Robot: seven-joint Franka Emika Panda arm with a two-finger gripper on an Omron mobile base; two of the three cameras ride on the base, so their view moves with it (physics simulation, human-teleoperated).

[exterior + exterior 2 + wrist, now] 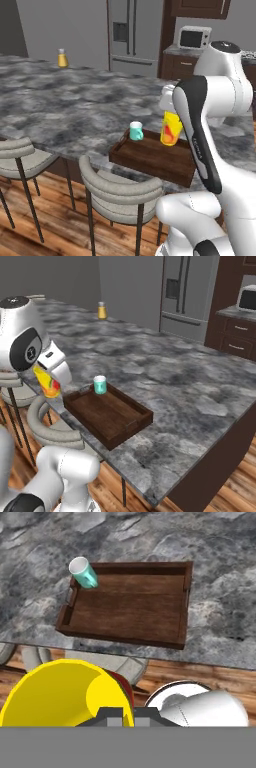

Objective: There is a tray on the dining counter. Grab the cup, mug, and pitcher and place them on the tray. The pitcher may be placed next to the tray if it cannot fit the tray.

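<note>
The worktop (75,100), a long grey-and-black marbled slab, fills the middle of both base views, and the tray (150,159) sits at its near edge, right of centre in the left base view. In the hand view the tray (130,609) lies in the upper half of the frame, its edge close to the worktop's lip above the wooden floor. The cup (171,129) hangs above the tray's right end in the left base view, held in the end effector (122,712), whose fingers are closed around it at the bottom of the hand view. The mug (84,572) already stands in the tray's upper-left corner there. The pitcher stands at the worktop's far end.

The likely risk is placement: in the hand view the cup (65,694) sits over the floor and stool side, so a release now could miss the tray. Lowering too near the rim could tip it, and drifting toward the mug could knock that over.
</note>
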